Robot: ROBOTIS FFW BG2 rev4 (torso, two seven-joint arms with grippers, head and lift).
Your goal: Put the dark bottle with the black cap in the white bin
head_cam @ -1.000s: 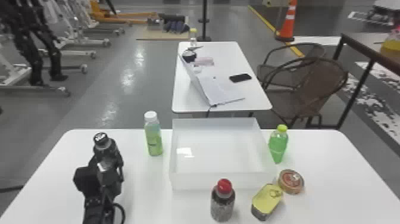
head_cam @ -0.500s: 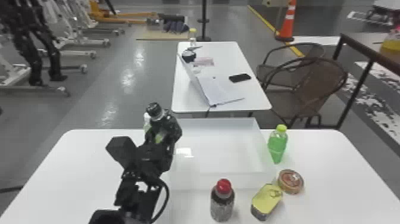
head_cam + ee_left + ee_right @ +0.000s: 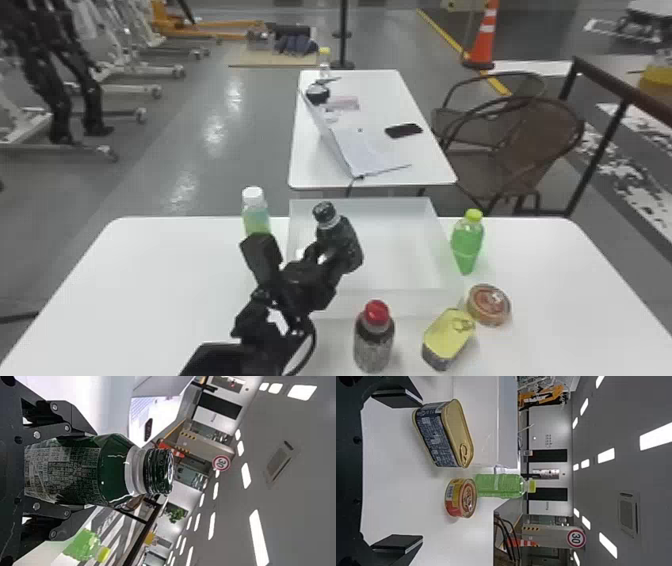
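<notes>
We hold the dark bottle in our left gripper, its fingers closed around the body, black cap up and tilted, over the left side of the white bin at the table's far edge. Our right gripper stands wide. The red-capped bottle is toward the table's near edge, left of the yellow-topped can.

1. Left arm enters the head view from the bottom edge, left of centre, slanting up rightward.
2. Left gripper sits near the frame's middle, tilted, fingers clamped around its load.
3. Right gripper stands wide open, holding nothing.
</notes>
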